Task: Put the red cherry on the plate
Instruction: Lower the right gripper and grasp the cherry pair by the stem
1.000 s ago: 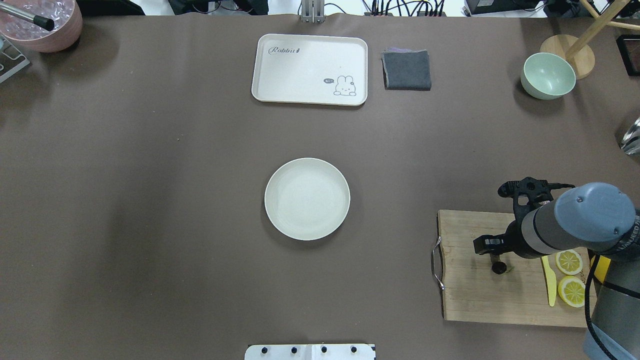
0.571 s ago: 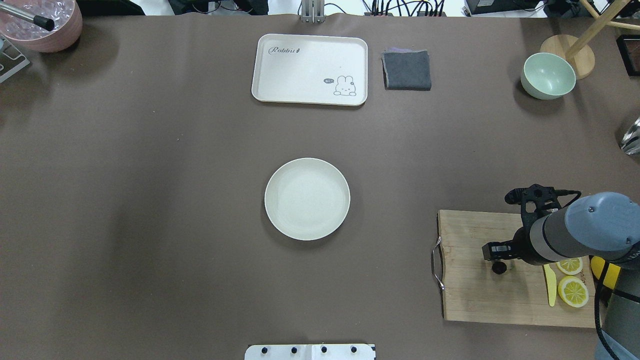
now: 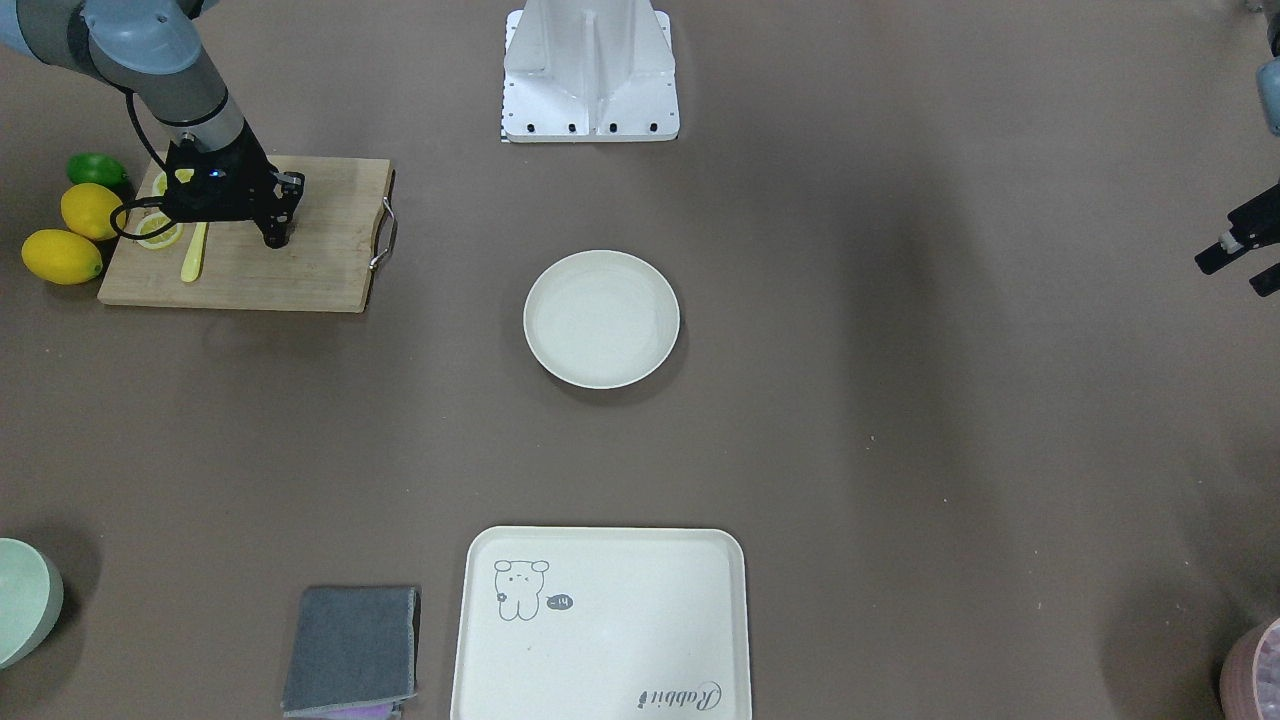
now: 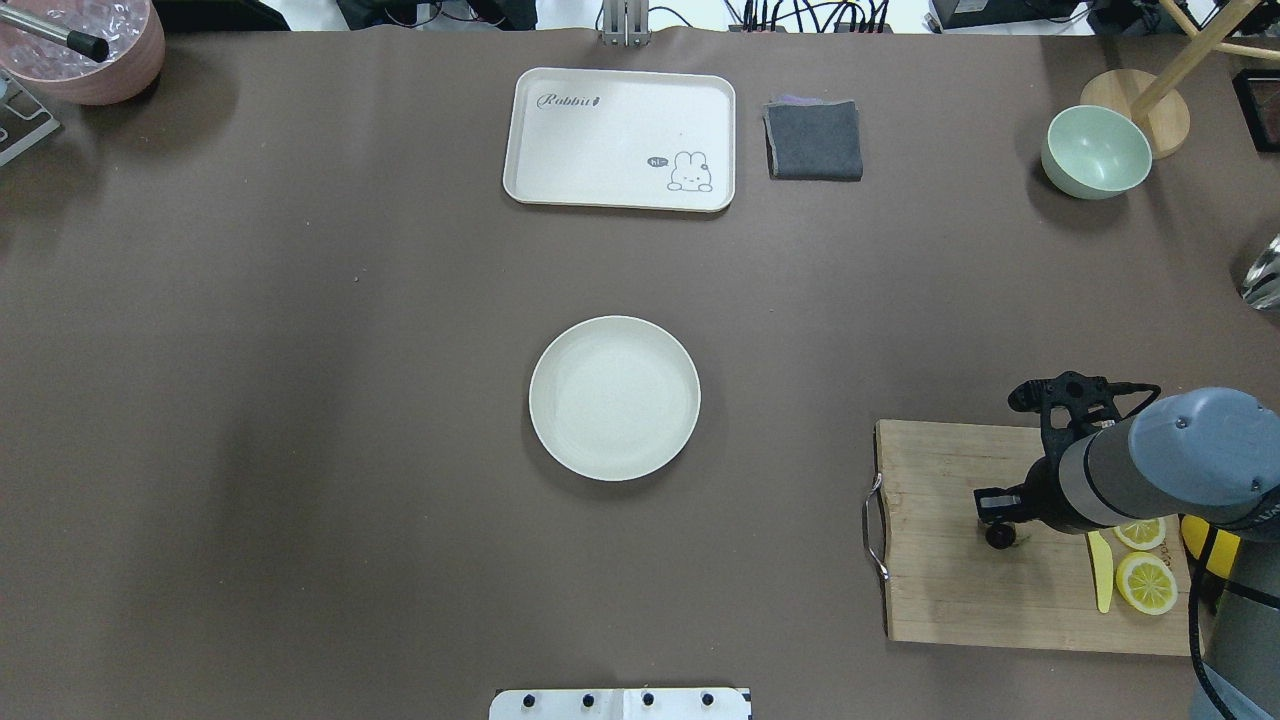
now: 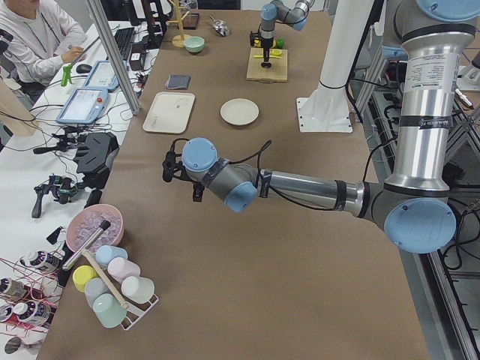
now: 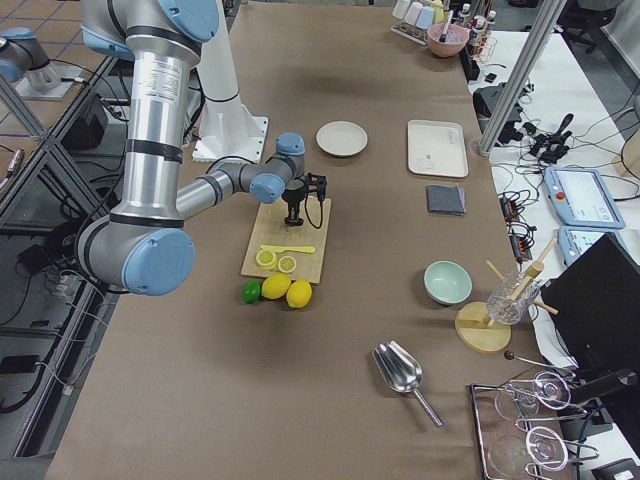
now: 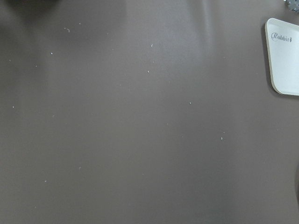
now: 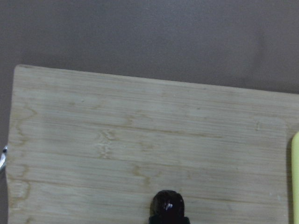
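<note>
Red cherry seen on cutting board, directly at fingertips of right hand; its grip cannot be told. Left hand held spread, well apart. "Rabbit", "hi~" printed on tray.

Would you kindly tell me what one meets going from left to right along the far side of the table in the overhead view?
Pink bowl → cream tray → grey cloth → green bowl.

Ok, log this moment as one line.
right gripper: at red cherry on cutting board | plate: no cherry yet | left gripper: open, aside
</note>
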Available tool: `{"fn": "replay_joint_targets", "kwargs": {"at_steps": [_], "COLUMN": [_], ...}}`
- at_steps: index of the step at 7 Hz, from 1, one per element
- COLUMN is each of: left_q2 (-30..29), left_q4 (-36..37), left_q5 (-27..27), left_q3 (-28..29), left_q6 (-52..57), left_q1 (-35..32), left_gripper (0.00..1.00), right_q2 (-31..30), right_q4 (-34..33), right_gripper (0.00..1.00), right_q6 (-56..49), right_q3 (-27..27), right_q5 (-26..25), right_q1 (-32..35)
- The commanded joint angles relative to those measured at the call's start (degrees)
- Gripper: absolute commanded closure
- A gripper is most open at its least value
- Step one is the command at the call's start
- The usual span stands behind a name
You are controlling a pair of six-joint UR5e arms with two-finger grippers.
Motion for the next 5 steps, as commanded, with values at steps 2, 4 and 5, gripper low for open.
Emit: {"fn": "replay_joint_targets", "kwargs": {"at_steps": [2,4,5], "left_q2": [0.7,0.6,0.6], "left_q4": [0.0,0.0,0.0], "left_q5": [0.1,0.1,0.0], "left_q3": [-0.5,-0.6,-0.6], "left_q6": [0.0,-0.1,-0.1], "left_q1": [0.1,0.1,0.1], "left_gripper": [0.02,0.02,0.02], "right_q2": [0.1,0.6,3.1], "right_q4": [-0.7,-2.9,-9.4], "right_gripper": [1.00,1.00,1.00], "right_q6": [-0.1,-0.4,-1.1], "right_q3": [2.3,3.8,6.5], "right_q5": [1.5,10.1,12.2], "right_q1": [0.5,7.5,9.6]}}
